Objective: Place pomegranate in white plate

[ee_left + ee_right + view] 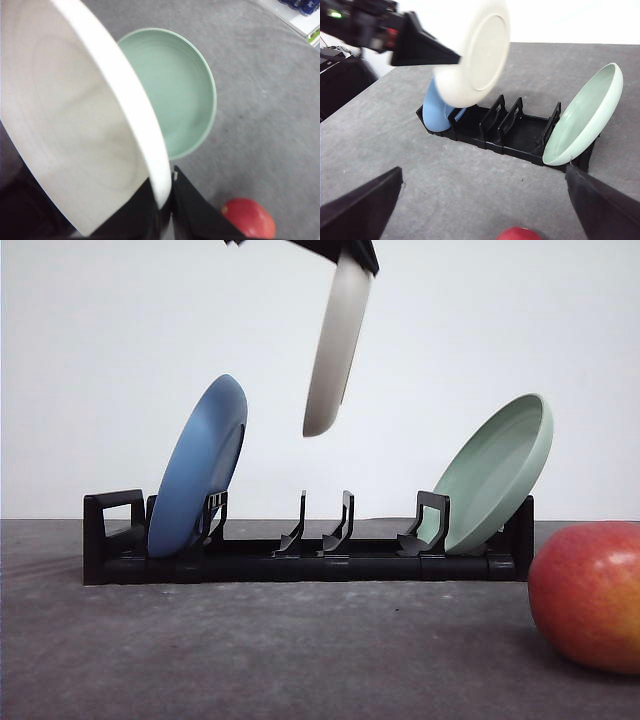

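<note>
We are gripping the white plate [337, 345] by its rim with our left hand [167, 200], its fingers closed on the edge, and holding it in the air on edge above the middle slots of the black dish rack [310, 550]. Our right hand [485, 210] is hovering low over the worktop [250, 650] with its fingers spread wide apart, holding nothing. The pomegranate [590, 595] is lying on the worktop near its right edge, in front of the rack's right end, well below the raised plate and between the open fingers of our right hand. In the rack, the blue plate [200, 465] is leaning at the left end and the pale green plate [495, 470] at the right.
</note>
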`<action>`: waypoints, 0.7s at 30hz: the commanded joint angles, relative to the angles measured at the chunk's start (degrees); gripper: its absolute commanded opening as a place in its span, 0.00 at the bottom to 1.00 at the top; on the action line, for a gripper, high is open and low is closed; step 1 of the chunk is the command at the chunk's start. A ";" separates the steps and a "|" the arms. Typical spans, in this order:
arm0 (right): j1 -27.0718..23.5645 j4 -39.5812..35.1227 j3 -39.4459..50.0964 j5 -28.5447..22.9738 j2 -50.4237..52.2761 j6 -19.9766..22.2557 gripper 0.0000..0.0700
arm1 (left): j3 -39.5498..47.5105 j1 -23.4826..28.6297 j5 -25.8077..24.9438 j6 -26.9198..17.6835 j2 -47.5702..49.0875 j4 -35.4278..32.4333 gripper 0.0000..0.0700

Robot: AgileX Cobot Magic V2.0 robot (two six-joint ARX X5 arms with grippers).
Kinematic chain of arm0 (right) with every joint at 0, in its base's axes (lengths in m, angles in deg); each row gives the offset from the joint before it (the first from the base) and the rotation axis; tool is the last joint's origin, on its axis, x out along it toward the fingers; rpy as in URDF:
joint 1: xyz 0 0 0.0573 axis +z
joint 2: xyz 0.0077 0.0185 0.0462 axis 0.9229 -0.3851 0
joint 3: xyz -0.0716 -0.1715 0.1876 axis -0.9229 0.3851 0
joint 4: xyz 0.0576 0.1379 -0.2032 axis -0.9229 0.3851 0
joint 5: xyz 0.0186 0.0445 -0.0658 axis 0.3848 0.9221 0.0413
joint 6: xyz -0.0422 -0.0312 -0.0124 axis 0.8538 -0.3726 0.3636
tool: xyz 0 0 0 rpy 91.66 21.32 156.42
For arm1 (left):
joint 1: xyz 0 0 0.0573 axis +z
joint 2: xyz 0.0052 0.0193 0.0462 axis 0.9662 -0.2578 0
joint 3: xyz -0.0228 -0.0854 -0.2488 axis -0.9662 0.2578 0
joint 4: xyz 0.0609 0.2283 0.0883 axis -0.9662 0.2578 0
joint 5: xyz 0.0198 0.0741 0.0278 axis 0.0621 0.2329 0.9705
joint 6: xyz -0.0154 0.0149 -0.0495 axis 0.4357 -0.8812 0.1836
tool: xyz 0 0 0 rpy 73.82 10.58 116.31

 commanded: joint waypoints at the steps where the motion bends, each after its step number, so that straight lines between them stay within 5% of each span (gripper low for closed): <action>1: -0.07 -0.57 -0.90 -0.07 -0.17 -0.61 0.95 | -1.53 -1.40 0.52 -1.63 1.31 0.68 0.00; 11: -0.07 -0.57 -0.90 -0.06 -0.15 0.50 0.95 | -1.51 -9.95 9.93 -5.54 9.08 18.10 0.00; 17: -0.07 -0.57 -0.90 0.09 -0.15 0.48 0.95 | -0.62 -18.67 19.16 -3.02 10.07 28.53 0.00; 21: -0.07 -0.57 -0.90 0.07 -0.15 0.46 0.95 | 4.33 -25.21 25.62 1.00 10.07 29.67 0.00</action>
